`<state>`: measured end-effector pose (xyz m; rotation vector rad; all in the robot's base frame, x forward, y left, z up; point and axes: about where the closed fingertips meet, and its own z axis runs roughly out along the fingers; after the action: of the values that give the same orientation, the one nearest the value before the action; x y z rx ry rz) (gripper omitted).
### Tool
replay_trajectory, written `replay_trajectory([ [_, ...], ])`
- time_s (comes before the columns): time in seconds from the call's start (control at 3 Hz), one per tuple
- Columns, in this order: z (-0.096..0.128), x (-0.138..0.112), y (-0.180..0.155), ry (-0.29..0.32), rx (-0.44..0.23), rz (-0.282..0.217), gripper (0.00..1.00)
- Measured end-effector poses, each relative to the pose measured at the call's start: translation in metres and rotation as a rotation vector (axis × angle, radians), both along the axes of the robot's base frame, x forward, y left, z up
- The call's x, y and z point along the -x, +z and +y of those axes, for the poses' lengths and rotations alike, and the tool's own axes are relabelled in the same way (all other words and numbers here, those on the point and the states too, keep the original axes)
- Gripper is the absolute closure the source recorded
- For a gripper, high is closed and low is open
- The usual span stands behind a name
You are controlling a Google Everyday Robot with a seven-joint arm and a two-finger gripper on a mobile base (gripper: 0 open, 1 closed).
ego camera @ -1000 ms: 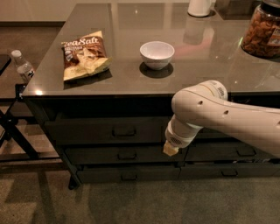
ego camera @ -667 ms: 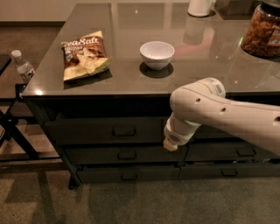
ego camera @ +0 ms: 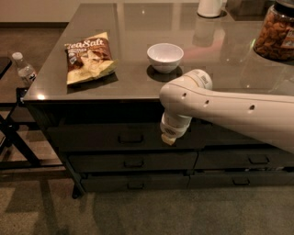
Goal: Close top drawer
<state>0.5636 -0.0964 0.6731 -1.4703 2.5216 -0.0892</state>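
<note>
The top drawer [ego camera: 92, 137] is the wide dark front just under the grey tabletop [ego camera: 138, 82], with a small rectangular pull [ego camera: 131, 137] at its middle. It looks open, though in the dark I cannot tell for sure. My white arm [ego camera: 229, 112] reaches in from the right. My gripper [ego camera: 168, 136] hangs from the arm's end, right against the drawer front, just right of the pull.
On the tabletop are a chip bag [ego camera: 87, 57], a white bowl [ego camera: 165, 56], a snack jar [ego camera: 275, 32] at the right and a white container [ego camera: 210, 7] at the back. Slimmer drawers [ego camera: 133, 162] sit below. A water bottle [ego camera: 23, 69] stands on a folding stand at the left.
My arm and gripper have moved left, closer in against the top drawer front. Things on the tabletop have not moved.
</note>
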Motion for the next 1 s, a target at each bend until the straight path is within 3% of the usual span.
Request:
replay_trajectory([
  [0.33,0.0016,0.0005,-0.0001,0.005,0.001,-0.001,0.83],
  [1.0,0.0012,0.0009,-0.0002,0.004,0.000,0.000,0.36],
])
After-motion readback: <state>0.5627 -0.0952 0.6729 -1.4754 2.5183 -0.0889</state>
